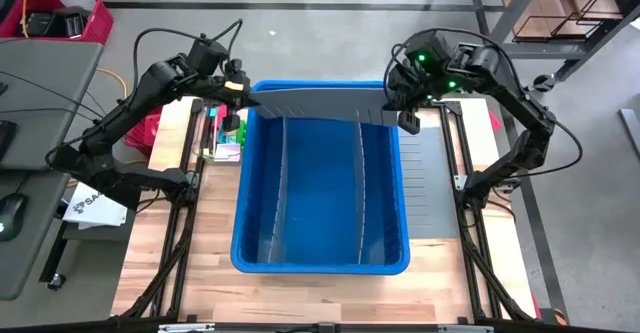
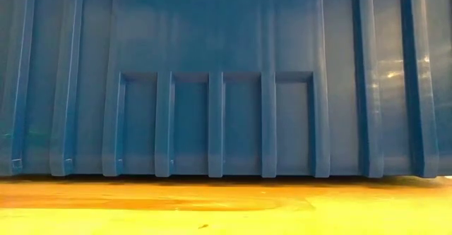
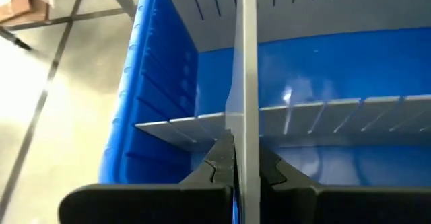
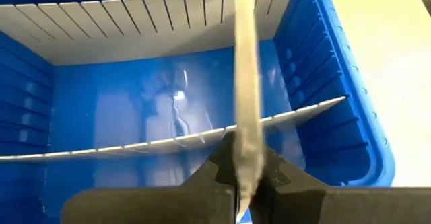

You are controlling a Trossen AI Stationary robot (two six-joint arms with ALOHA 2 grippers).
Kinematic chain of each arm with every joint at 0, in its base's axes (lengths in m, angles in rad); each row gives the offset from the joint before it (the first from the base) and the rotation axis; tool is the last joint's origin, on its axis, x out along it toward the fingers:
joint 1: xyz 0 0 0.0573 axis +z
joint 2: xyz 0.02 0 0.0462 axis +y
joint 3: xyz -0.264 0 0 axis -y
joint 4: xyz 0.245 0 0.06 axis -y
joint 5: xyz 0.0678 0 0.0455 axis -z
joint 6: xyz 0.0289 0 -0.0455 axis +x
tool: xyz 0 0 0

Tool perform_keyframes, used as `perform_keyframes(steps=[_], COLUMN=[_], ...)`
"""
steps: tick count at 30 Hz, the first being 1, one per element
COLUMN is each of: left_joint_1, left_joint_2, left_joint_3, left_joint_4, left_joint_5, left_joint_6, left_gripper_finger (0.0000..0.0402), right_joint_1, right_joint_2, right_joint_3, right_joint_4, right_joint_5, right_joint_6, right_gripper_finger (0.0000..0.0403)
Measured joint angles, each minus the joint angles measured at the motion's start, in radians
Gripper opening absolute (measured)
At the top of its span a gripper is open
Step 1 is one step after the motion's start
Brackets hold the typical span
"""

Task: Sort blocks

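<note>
Together, both tools [image 1: 240, 98] [image 1: 405, 118] clamp one grey divider panel [image 1: 315, 101], lying crosswise over the blue bin's [image 1: 250, 258] far edge.

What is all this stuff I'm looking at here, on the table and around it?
Blue bin: one, blue, middle of the wooden table.
Upright dividers: two, grey, standing lengthwise inside the bin.
Held divider panel: one, grey, across the bin's far end, gripped at both ends.
Flat slotted panel: one, grey, lying on the table right of the bin.
Small colourful items: a cluster, mixed colours, left of the bin; too small to identify.
Red crate: one, red, on the floor at far left.
Left gripper: shut on the panel's left end.
Right gripper: shut on the panel's right end.
</note>
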Motion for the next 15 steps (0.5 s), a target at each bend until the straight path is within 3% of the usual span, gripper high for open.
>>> perform_keyframes(steps=[15], left_joint_1=[0.052], left_joint_2=[-0.003], left_joint_3=[0.000], left_joint_4=[-0.045], left_joint_5=[-0.012], left_joint_6=[0.043], left_gripper_finger=[0.0000], right_joint_1=[0.004], right_joint_2=[0.000], right_joint_3=[0.000], right_joint_4=[0.103], right_joint_5=[-0.003], right_joint_6=[0.030], right_gripper_finger=[0.0000])
